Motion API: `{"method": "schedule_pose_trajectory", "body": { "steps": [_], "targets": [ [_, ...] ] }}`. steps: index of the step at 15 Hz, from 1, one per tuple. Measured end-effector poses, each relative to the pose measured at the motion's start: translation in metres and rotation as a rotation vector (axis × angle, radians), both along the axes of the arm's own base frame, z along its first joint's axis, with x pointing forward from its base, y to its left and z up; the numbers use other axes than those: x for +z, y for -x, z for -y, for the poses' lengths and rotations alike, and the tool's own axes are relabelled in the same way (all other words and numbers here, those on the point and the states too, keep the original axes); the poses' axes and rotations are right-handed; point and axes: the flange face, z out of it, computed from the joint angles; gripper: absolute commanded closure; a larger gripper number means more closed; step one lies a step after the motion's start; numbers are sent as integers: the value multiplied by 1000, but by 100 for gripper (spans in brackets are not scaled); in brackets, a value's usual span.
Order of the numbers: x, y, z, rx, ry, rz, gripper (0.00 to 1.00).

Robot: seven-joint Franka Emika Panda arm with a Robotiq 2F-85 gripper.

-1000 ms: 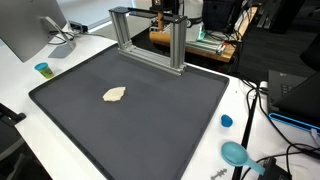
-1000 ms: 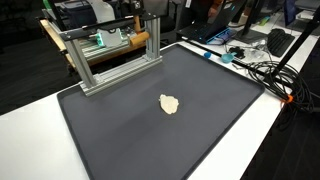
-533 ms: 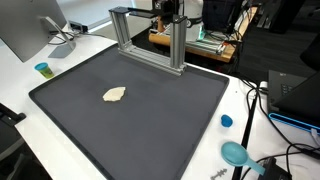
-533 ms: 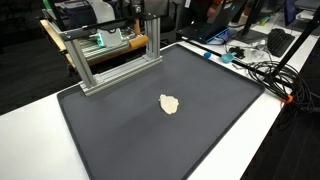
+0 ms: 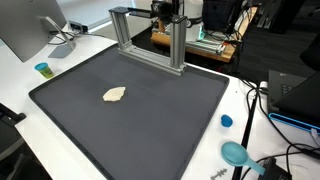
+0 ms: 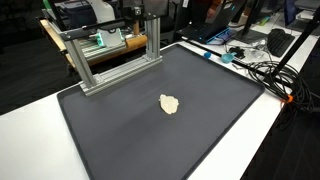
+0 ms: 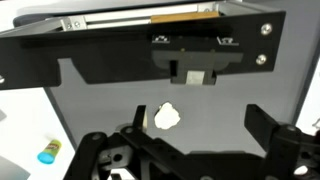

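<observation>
Hand (image 7: 195, 125) condition: my fingers (image 7: 262, 118) stand wide apart, with nothing gripped and nothing touching them. My fingers are out of sight in both exterior views, well above the table (image 5: 90, 45).

Nearest item: a pale crumpled lump (image 7: 166, 117). In the wrist view it lies below and ahead of my hand on the black mat (image 7: 110, 100), within the span of my open fingers but far beneath them, nearer to one finger than to the other. Both exterior views show the lump alone on the mat, well apart from the foot of the frame. I cannot tell what it is made of.

Surroundings: the frame's bar crosses ahead of my hand at the top of the wrist view. A small blue and yellow piece (image 7: 48, 152) stands off the mat on the white table, low and to the side of my hand. A blue cap (image 5: 226, 121) and a teal scoop (image 5: 236, 153) lie on the table beyond the opposite edge of the mat, far from my hand.
</observation>
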Motion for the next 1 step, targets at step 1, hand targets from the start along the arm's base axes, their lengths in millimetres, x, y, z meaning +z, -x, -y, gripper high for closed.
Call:
{"method": "schedule_pose_trajectory", "body": {
  "steps": [1],
  "targets": [
    [22, 3, 8, -23, 3, 48, 0]
  ]
}}
